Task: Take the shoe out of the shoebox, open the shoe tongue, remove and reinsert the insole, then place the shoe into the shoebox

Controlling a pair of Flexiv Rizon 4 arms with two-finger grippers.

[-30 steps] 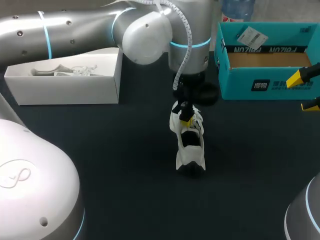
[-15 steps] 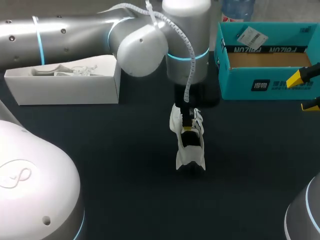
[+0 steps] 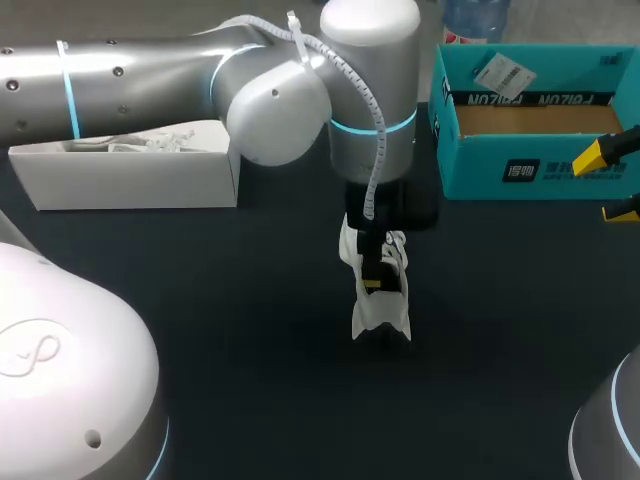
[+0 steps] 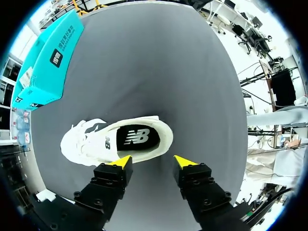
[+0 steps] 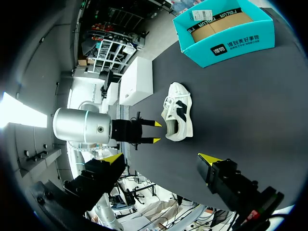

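A dark tabletop [image 3: 200,330] seen from above. The left arm [image 3: 150,70] comes in from the left edge and bends down over the middle. In the last second its wrist has slid a little way toward the near edge, which carried the left gripper [image 4: 151,161] along the shoe from the lace area to the opening.

An open teal shoebox [image 3: 560,180] sits at the far right corner with nothing inside it. An open white box [image 3: 130,185] lies along the far left edge.

The white sneaker [image 3: 385,312] stands out of its box in the middle of the tabletop, a little toward the right edge, and has barely shifted.

The left gripper's fingers are apart and grip nothing. One yellow tip is at the rim of the shoe's opening; the other is over bare tabletop beside it. The right gripper [image 5: 161,158] hangs near the right edge, fingers spread wide, nothing between them.

The dark insole [image 4: 137,138] shows inside the opening. The arm seems to be lining up to pull it out, so removal has not yet begun.
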